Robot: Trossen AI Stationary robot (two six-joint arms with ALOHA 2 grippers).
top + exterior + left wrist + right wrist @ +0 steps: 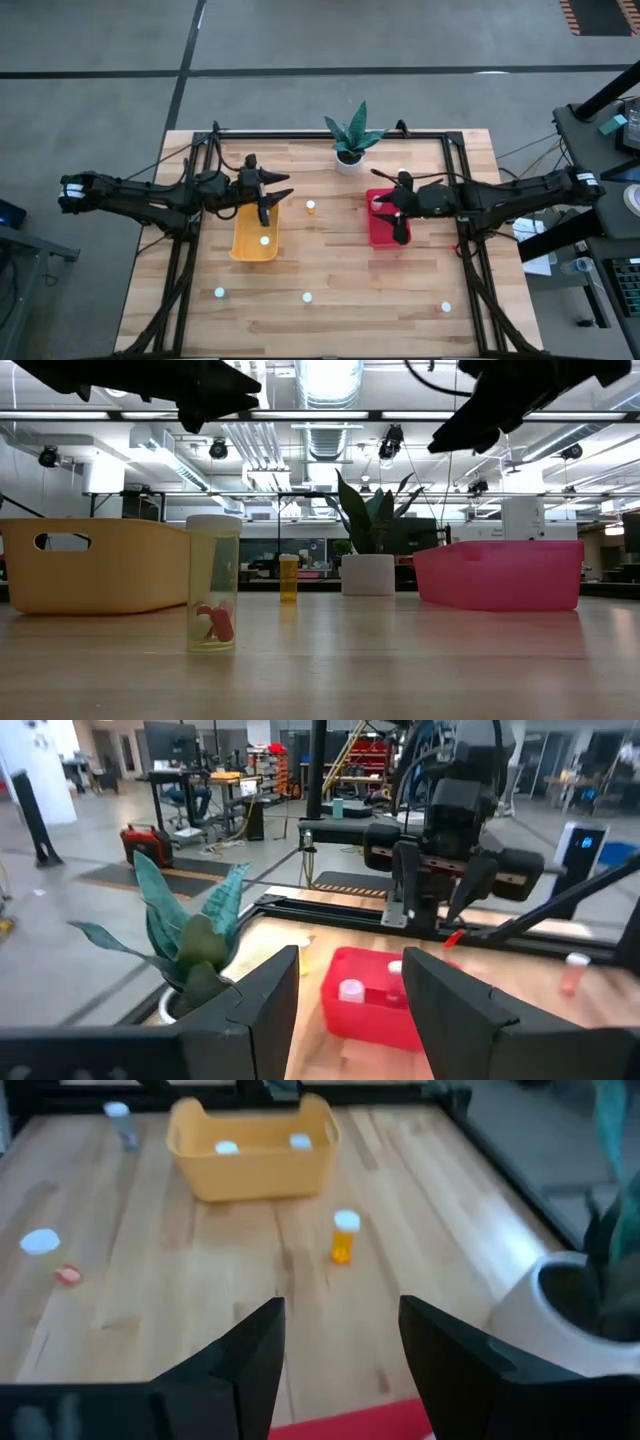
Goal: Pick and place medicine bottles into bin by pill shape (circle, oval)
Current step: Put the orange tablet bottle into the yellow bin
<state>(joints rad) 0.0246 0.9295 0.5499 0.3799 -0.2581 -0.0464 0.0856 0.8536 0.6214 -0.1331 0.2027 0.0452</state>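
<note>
Above the red plastic bin [384,228], the right gripper [398,213] held empty fingers apart; likely post-drop. The left gripper [268,198] hovered open.

the table [330,300] is pale blond wood in narrow planks, framed in black. on it a yellow bin [254,234] and a red bin [383,228] – the red one looks pink in the low view. an orange-tinted bottle [311,208] has a white cap; the nearest bottle [213,584] is clear yellowish with a white cap and red pills inside. the plant [353,130] is green in a white pot [348,158]. both arms are black – fingers too.
</note>
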